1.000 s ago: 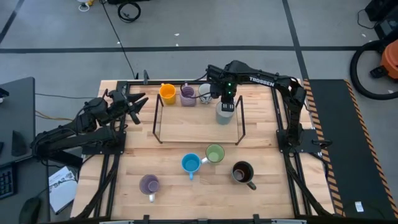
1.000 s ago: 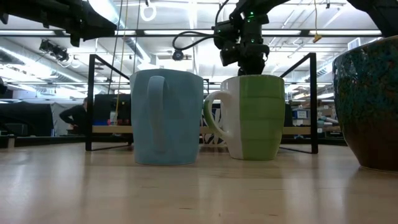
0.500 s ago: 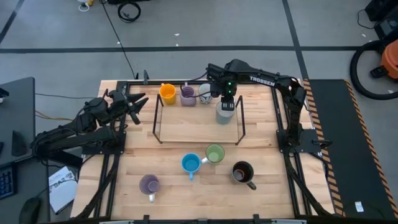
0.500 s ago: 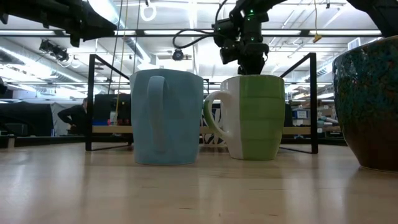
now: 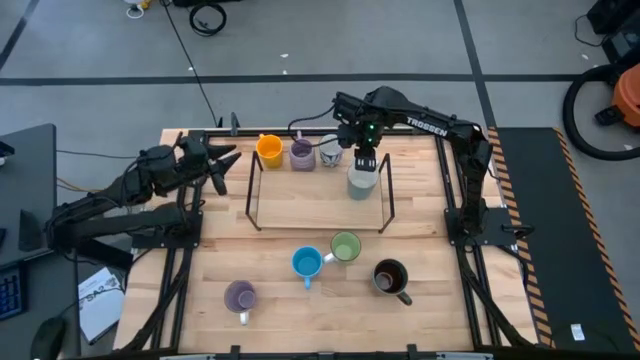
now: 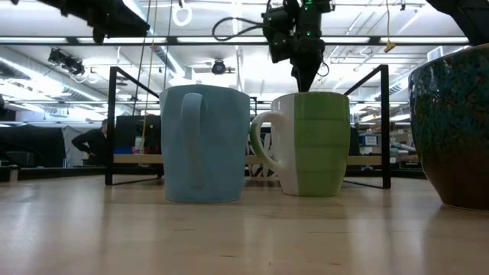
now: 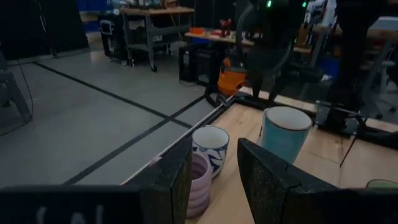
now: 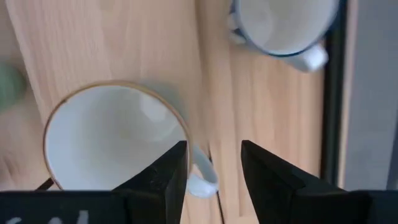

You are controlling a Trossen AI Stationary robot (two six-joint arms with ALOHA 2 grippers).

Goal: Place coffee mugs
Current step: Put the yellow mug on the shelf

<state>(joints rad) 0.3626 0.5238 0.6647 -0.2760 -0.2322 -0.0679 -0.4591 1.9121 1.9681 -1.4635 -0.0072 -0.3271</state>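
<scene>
Pale white-grey ceramic mug point(image 5: 361, 182) now stands alone inside the black wire rack point(image 5: 318, 226), because the right gripper point(image 5: 366, 158) has spread its fingers and lifted just above it. One mug is in; the left gripper point(image 5: 215, 165) waits open beside the rack.

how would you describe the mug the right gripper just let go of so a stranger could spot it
Find the black wire rack at the table's far side. Four mugs stand along its back edge; take the rightmost, the pale white-grey mug, directly under the open right gripper. It sits slightly forward of the orange mug, lavender mug and patterned white mug, and is plain.
</scene>
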